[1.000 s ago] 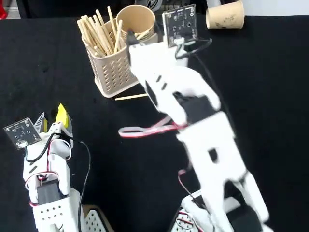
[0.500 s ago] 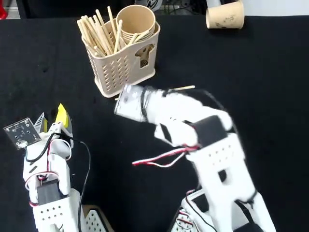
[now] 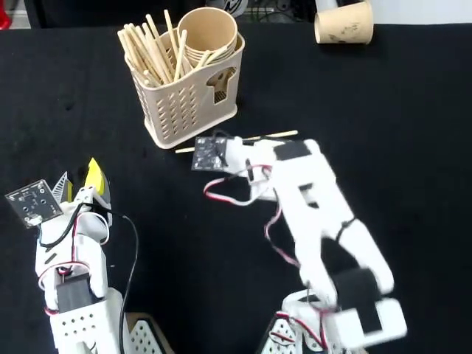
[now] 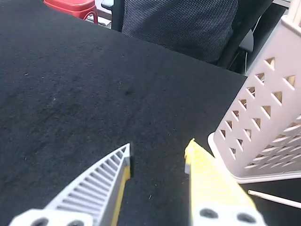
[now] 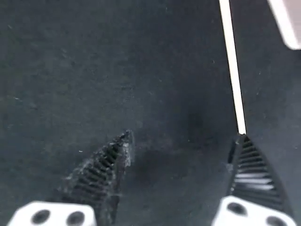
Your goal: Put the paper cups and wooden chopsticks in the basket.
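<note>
A beige perforated basket point(image 3: 193, 99) stands at the table's far side, holding several wooden chopsticks point(image 3: 151, 48) and a stack of paper cups point(image 3: 209, 33). Another paper cup point(image 3: 344, 23) lies on its side at the far right edge. One loose chopstick point(image 3: 243, 139) lies on the black table just in front of the basket. My right arm point(image 3: 299, 177) is bent low over it; my right gripper point(image 5: 183, 141) is open just above the cloth, and the chopstick point(image 5: 232, 70) ends at one fingertip. My left gripper point(image 4: 157, 155) is open and empty at the near left, with the basket point(image 4: 263, 122) beside it.
The black cloth point(image 3: 398, 147) has free room to the right and left of the basket. A red object point(image 4: 70, 5) and a dark chair point(image 4: 188, 23) stand beyond the table's far edge. Red and white cables point(image 3: 236, 199) hang off the right arm.
My right arm has pulled back from the basket's top and dropped low to the table at the loose chopstick. The left arm has not moved.
</note>
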